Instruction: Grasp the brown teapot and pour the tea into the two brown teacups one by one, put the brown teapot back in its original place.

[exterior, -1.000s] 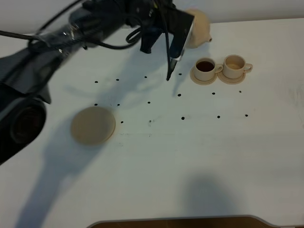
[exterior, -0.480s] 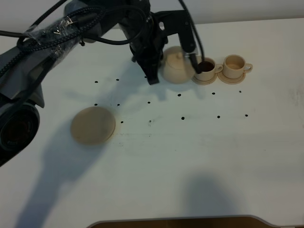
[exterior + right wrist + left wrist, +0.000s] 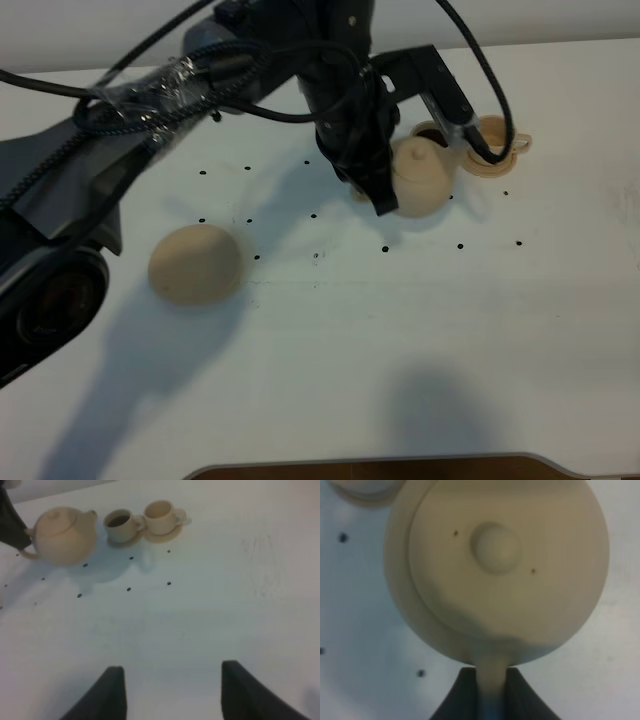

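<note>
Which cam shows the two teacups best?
Right wrist: the dark-filled teacup and the pale teacup sit unobstructed. Exterior high: the left arm and teapot partly cover both. Left wrist: teapot fills it; only a saucer-like rim at the edge.

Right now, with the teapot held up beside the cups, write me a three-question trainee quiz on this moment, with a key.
1. True or false: the left tool is shut on the handle of the brown teapot.
2. Which teacup shows dark tea in the right wrist view? A. the teacup nearer the teapot; B. the farther one; C. both.
3. In one word, how do the jaws of the right tool stand?
Key: 1 true; 2 A; 3 open.
</note>
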